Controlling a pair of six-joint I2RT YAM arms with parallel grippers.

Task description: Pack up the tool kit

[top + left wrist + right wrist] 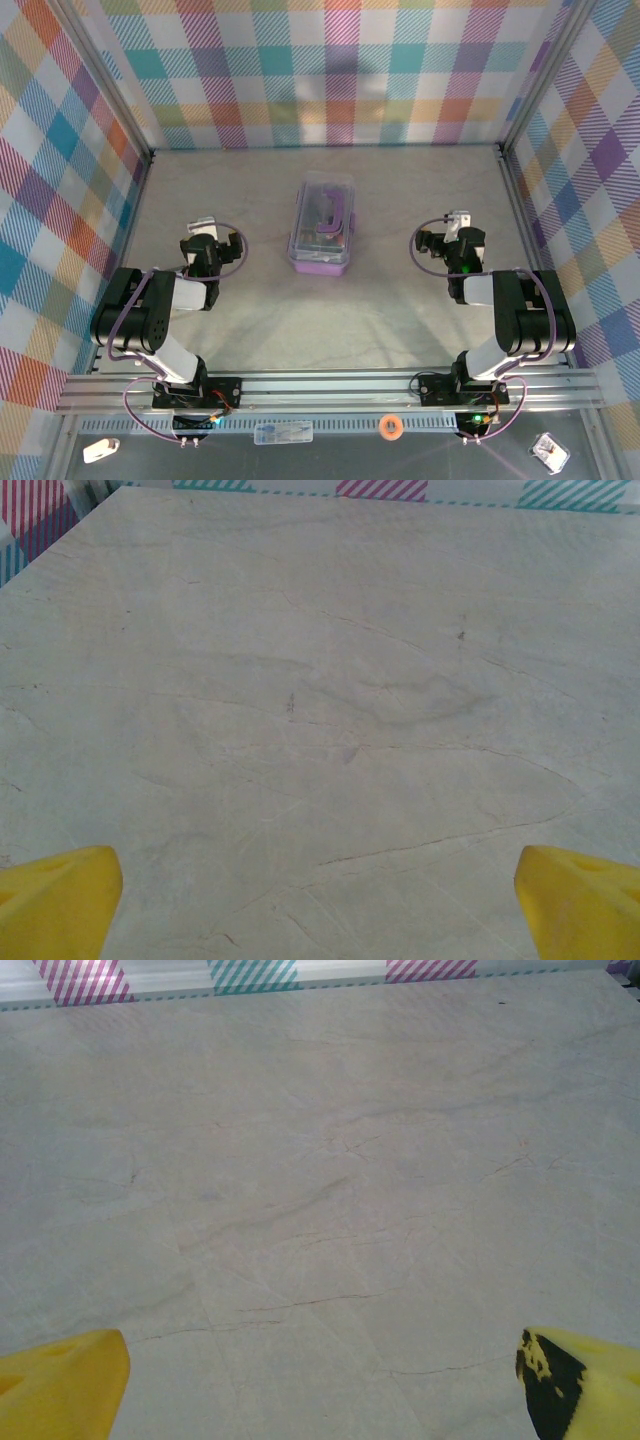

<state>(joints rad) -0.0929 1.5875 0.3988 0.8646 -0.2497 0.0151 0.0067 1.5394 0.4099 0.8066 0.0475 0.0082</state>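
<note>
The lilac-purple tool kit case (321,225) lies in the middle of the table with its clear lid down and dark tools visible through it. My left gripper (204,228) hangs to its left, well apart from it. In the left wrist view its yellow fingertips (60,900) sit at the frame's bottom corners, wide apart, with bare table between them. My right gripper (456,222) is to the right of the case, also apart. Its yellow fingertips (62,1380) are spread wide over bare table too. No loose screwdrivers show on the table.
The marble-look table (400,190) is walled by plaid panels at the back (330,70) and both sides. An aluminium rail (330,385) carries both arm bases at the near edge. Below it lie an orange ring (391,426) and small white items.
</note>
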